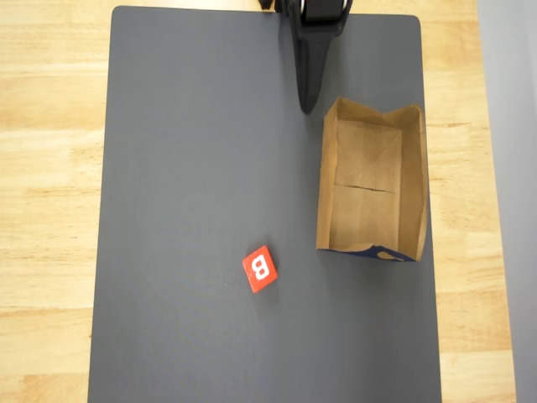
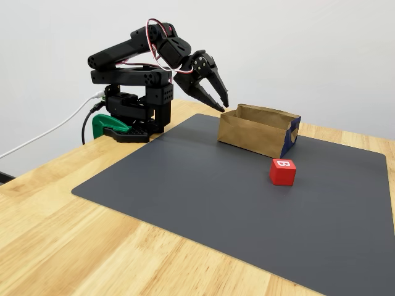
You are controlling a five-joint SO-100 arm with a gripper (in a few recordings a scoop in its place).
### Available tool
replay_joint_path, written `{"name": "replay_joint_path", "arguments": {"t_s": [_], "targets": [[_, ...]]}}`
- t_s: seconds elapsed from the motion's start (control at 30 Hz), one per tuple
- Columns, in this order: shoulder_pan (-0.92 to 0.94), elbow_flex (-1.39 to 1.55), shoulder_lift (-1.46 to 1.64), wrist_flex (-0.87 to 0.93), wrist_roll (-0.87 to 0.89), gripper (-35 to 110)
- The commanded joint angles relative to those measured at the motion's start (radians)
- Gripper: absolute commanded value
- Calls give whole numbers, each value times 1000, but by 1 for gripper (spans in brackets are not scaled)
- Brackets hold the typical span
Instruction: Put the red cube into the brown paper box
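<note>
Cropping the arm, overhead view shows tool [image 1: 308, 99] tip near brown paper box [image 1: 328, 180].

Light wooden table [image 2: 74, 246] under a dark grey mat [image 2: 247, 216], plain white wall [image 2: 308, 49] behind.

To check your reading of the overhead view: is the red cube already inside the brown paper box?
No, the red cube lies on the mat outside the brown paper box.
</note>
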Motion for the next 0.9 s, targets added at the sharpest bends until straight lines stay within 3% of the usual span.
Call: {"name": "replay_joint_path", "arguments": {"t_s": [0.0,0.4,0.67,0.87], "targets": [[26,-12,-5,-3,-9,4],[126,-18,-143,-158,-101,13],[210,-219,-506,-163,-229,26],[247,-428,-776,-150,-225,30]]}}
